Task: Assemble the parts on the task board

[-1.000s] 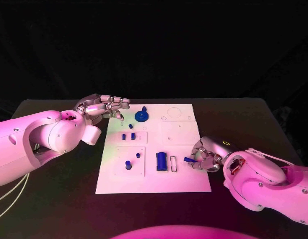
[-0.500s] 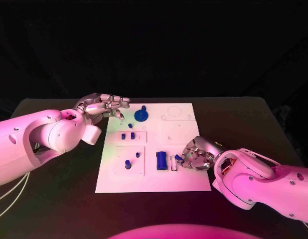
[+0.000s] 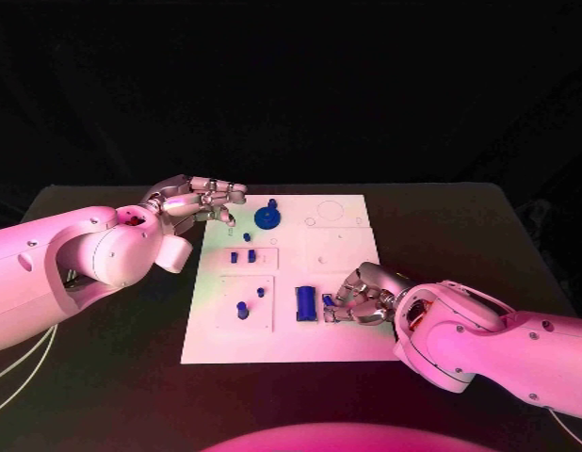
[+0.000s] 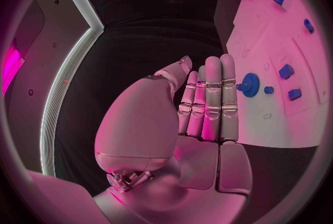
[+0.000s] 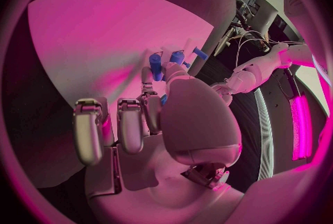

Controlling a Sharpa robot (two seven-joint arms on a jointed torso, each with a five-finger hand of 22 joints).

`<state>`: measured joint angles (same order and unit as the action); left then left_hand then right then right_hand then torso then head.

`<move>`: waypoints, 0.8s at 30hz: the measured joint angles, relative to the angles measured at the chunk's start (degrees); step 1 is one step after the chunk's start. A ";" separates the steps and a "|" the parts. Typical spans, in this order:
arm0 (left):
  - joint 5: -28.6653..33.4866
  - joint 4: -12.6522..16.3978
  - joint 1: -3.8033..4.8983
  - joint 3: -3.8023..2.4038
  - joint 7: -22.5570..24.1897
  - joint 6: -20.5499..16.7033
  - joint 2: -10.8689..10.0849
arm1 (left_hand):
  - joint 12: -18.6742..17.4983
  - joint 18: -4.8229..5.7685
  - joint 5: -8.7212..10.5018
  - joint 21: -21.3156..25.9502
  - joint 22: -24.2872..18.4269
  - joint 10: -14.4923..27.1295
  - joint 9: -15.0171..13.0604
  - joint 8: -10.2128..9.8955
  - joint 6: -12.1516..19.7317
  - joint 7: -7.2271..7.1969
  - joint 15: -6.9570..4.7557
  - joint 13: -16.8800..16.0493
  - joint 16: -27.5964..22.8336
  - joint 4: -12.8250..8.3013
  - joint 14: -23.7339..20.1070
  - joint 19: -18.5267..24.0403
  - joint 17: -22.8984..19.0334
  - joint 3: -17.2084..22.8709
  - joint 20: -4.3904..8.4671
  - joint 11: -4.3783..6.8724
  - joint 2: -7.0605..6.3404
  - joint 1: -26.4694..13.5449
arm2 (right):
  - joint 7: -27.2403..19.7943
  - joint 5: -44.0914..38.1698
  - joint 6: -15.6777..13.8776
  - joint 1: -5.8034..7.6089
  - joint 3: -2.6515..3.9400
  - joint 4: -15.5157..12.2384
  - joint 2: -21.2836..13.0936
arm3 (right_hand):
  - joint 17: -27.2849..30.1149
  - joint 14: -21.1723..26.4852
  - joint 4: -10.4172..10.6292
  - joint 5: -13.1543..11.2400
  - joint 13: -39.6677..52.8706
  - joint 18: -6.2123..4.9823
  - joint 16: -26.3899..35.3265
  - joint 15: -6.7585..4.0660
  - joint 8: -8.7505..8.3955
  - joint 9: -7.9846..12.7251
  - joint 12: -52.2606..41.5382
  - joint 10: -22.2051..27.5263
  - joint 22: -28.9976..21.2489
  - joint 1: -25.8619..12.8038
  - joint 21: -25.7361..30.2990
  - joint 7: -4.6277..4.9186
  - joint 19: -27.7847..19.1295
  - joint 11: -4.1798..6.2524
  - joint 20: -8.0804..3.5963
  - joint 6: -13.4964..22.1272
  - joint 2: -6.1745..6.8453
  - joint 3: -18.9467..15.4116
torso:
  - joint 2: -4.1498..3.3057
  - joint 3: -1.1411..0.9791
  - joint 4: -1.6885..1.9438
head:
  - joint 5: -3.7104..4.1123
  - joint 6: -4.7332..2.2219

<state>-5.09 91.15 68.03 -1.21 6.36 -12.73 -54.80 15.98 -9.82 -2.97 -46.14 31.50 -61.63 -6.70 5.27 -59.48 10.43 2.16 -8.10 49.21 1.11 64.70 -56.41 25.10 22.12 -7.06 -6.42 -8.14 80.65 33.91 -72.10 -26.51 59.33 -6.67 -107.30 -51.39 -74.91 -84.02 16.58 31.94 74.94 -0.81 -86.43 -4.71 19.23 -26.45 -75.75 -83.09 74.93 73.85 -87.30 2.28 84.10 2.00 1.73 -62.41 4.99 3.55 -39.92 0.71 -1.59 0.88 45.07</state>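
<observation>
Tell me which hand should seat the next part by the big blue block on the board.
Right, probably. The right hand already pinches a small blue part right beside the blue block on the task board. The left hand hovers at the board's far corner, holding nothing visible.

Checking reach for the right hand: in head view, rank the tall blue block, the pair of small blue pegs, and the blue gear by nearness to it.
1. Tall blue block, just beside the right hand, on the board's near part.
2. Pair of small blue pegs, mid-board, toward the left arm's side.
3. Blue gear, at the far end, next to the left hand.
</observation>
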 measured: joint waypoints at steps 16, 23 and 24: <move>-0.04 0.02 0.00 0.00 -0.03 0.05 -0.01 | 0.00 0.01 0.00 0.00 -0.05 0.00 0.00 0.00 0.00 0.00 0.00 0.00 0.00 0.00 0.00 0.00 -0.05 0.00 0.00 0.00 0.00 0.00 | 0.25 0.30 0.83 0.00 0.00 1.25 0.88 | 0.01 0.00 0.02 -2.18 -0.01 0.00 0.00 0.00 0.46 -0.41 -0.60 -0.15 -0.01 -4.92 0.00 -0.14 0.00 -0.16 0.00 -0.57 -0.37 -3.33 | 0.02 -0.02 -0.03 | -0.06 0.12; -0.04 0.01 0.00 0.00 -0.06 0.05 -0.01 | 0.00 0.00 0.00 0.00 -0.05 0.00 0.00 0.00 0.00 0.00 0.00 0.00 0.00 0.00 0.00 0.00 -0.05 0.00 0.00 0.00 0.00 0.00 | 0.26 -0.02 0.85 -0.02 -0.01 1.25 0.91 | -0.04 0.00 -0.05 -8.24 -0.02 0.00 0.00 0.00 0.46 -0.67 -0.60 -0.15 -0.02 -6.83 0.00 -0.14 0.00 -0.16 0.00 -0.57 -0.67 -5.78 | 0.02 -0.03 -0.05 | -0.05 0.12; -0.04 0.01 0.00 0.00 -0.07 0.05 -0.01 | 0.00 0.00 0.00 0.00 -0.04 0.00 0.00 0.00 0.00 0.00 0.00 0.00 0.00 0.00 0.00 0.00 -0.05 0.00 0.00 0.00 0.00 0.00 | 0.26 -0.08 0.85 -0.02 -0.01 1.23 0.91 | -0.04 0.00 -0.03 -8.56 -0.02 0.00 0.00 0.00 0.46 -0.67 -0.60 -0.15 -0.01 -6.83 0.00 -0.14 0.00 -0.16 0.00 -0.57 -0.67 -6.08 | 0.02 -0.03 -0.05 | -0.02 0.14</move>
<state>-5.13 91.16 68.04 -1.21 6.30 -12.68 -54.81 15.98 -9.82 -2.97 -46.14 31.45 -61.63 -6.70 5.27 -59.48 10.43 2.16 -8.09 49.21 1.11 64.71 -56.41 25.05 22.12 -7.06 -6.42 -8.14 80.65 34.17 -72.18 -25.66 59.31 -6.69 -106.07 -50.48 -74.95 -84.02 16.56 23.38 74.93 -0.81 -86.43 -4.71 19.70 -27.12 -76.34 -83.24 74.92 67.02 -87.30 2.14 84.10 1.84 1.73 -62.98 4.32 -2.53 -39.90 0.68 -1.65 0.86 45.21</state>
